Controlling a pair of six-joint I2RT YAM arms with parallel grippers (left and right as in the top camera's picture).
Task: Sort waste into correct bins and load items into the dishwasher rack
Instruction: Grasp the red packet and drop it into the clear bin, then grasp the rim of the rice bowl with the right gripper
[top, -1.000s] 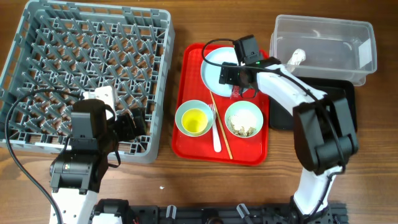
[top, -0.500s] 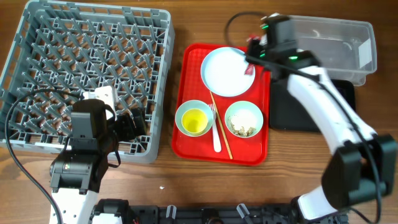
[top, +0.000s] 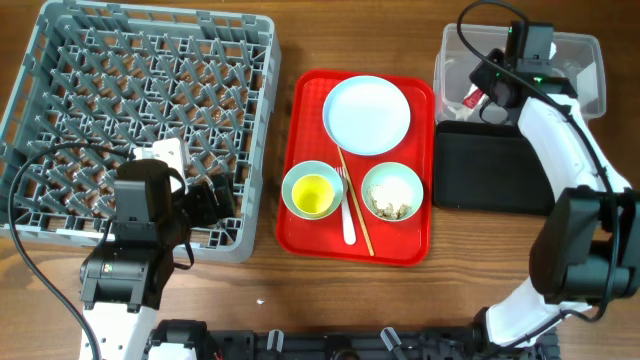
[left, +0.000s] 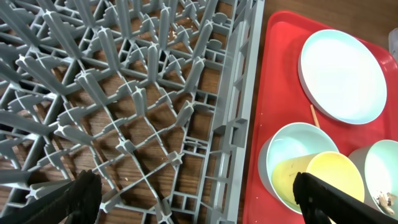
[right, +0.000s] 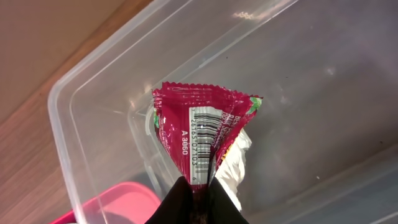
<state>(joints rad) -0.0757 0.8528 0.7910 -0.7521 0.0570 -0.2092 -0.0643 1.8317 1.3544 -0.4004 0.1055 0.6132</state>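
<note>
The dark fingers (right: 176, 200) pinched the red snack wrapper (right: 198, 127) by its lower corner, barcode showing, inside the clear tub (right: 298, 68). A white tissue wad (right: 235, 158) lay just right of the fingers, behind the wrapper.

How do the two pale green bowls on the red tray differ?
The bowl nearer the rack holds a yellow cup; the bowl nearer the black tray holds crumbly scraps. The first looks clean; the second is soiled. Both are round, upright, on the red tray.

White-and-black arms (top: 562, 132), looping black cables (top: 11, 212).
</note>
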